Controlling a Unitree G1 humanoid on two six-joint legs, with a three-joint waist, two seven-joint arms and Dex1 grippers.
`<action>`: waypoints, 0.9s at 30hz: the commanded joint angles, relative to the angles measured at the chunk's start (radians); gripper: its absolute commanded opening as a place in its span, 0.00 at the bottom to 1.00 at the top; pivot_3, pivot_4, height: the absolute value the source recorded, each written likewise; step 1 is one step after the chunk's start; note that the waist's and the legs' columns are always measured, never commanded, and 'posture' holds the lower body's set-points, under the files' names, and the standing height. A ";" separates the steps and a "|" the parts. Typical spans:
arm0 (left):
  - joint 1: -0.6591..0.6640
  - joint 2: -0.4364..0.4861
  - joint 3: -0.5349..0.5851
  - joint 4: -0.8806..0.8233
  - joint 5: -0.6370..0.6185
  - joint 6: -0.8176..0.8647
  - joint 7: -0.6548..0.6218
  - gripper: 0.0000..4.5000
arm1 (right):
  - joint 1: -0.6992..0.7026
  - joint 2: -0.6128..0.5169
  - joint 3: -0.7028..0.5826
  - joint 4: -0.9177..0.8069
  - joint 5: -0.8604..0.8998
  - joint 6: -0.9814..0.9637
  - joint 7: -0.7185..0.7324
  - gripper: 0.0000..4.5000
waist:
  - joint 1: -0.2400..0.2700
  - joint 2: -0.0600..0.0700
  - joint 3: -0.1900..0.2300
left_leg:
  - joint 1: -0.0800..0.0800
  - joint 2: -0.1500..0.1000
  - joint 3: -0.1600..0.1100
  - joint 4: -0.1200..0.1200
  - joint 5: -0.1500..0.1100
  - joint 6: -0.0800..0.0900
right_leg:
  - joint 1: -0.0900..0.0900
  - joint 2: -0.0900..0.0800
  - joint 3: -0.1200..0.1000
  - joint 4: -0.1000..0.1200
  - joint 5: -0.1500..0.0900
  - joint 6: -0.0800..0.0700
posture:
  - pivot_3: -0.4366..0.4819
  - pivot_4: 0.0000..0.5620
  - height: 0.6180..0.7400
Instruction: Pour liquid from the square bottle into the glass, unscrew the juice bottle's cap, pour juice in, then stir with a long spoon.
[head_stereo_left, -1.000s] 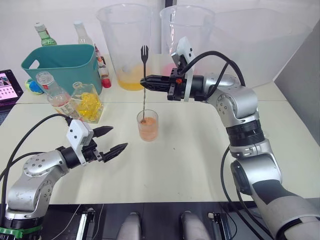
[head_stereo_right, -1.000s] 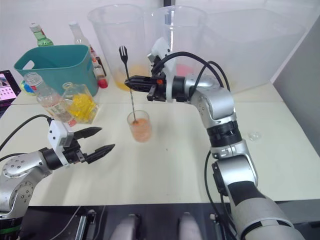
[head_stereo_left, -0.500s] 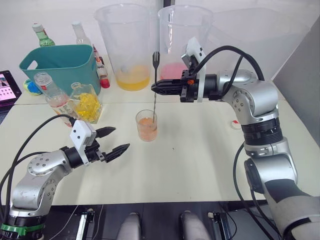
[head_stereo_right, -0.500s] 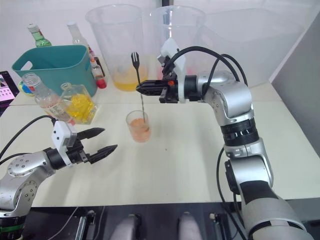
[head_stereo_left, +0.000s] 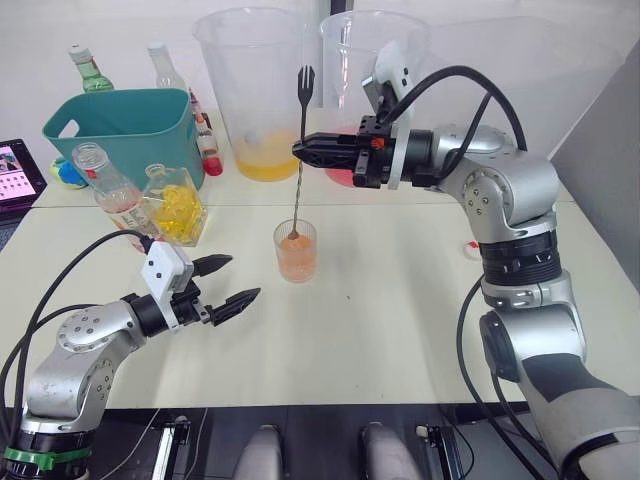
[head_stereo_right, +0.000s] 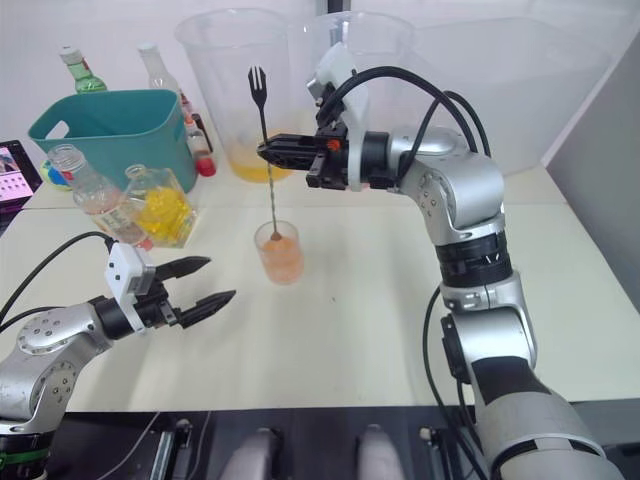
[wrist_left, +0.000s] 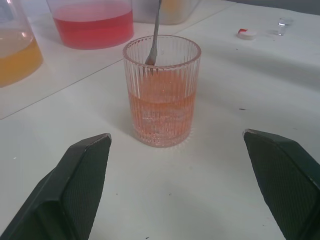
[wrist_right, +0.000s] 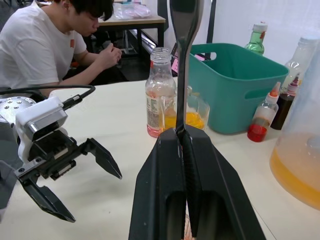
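Glass (head_stereo_left: 296, 251): centre frame on desk (head_stereo_left: 400, 320), pink-orange mix inside
Long spoon (head_stereo_left: 298, 170): bowl at glass mouth; clamped by right gripper (head_stereo_left: 300, 150) jaws
Left gripper (head_stereo_left: 228, 282): lower left; jaws wide, empty

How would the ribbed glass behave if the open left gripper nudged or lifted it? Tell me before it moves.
The glass would probably slide rather than tip: it looks short with a wide base, and it is about half full of pinkish liquid. Its ribbed wall should give the fingers some purchase. It is likely fragile, and the long spoon standing in it could rattle.
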 joint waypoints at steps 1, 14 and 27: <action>-0.021 0.000 0.001 -0.005 0.000 -0.018 -0.011 0.99 | -0.020 -0.026 -0.025 -0.056 0.019 0.004 -0.002 0.00 | 0.001 0.000 0.000 | 0.000 0.000 0.000 0.000 0.000 0.000 | 0.000 0.000 0.000 0.000 0.000 0.000 | 0.48 0.27 1.00; -0.058 -0.013 -0.020 0.026 -0.003 -0.019 -0.029 0.99 | -0.007 -0.077 -0.034 -0.110 0.030 0.041 -0.030 0.00 | 0.000 0.000 0.000 | 0.000 0.000 0.000 0.000 0.000 0.000 | 0.000 0.000 0.000 0.000 0.000 0.000 | 0.48 0.27 1.00; -0.058 -0.023 -0.022 0.037 0.001 -0.027 -0.034 0.99 | -0.018 -0.140 -0.109 -0.143 0.139 0.176 -0.048 0.00 | 0.001 0.000 0.000 | 0.000 0.000 0.000 0.000 0.000 0.000 | 0.000 0.000 0.000 0.000 0.000 0.000 | 0.48 0.27 1.00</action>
